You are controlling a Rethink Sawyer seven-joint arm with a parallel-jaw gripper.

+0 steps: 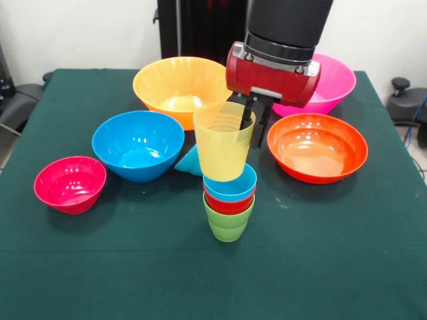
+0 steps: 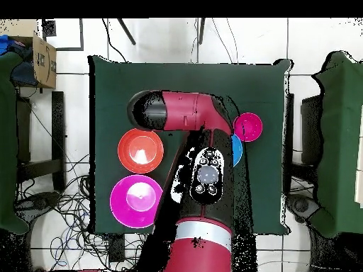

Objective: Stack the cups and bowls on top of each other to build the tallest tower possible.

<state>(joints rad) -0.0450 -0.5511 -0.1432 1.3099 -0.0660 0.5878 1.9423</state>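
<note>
The yellow cup (image 1: pixel 223 150) hangs clamped by its right rim in the fingers (image 1: pixel 250 120), its base just entering the light blue cup (image 1: pixel 231 183) that tops the tower (image 1: pixel 229 207) directly below. By my reading, this is the placing step — next, lower straight and release. The arm (image 1: pixel 277 53) reaches down from above, wrist slightly tilted.

A dark green cloth (image 1: pixel 347 267) is spread over the table. Black chairs (image 1: pixel 17 100) are parked at both sides. A cardboard box (image 2: pixel 42 60) is seen near one corner overhead, and loose cables (image 2: pixel 67 205) are strewn across the tiled floor (image 2: pixel 312 42).
</note>
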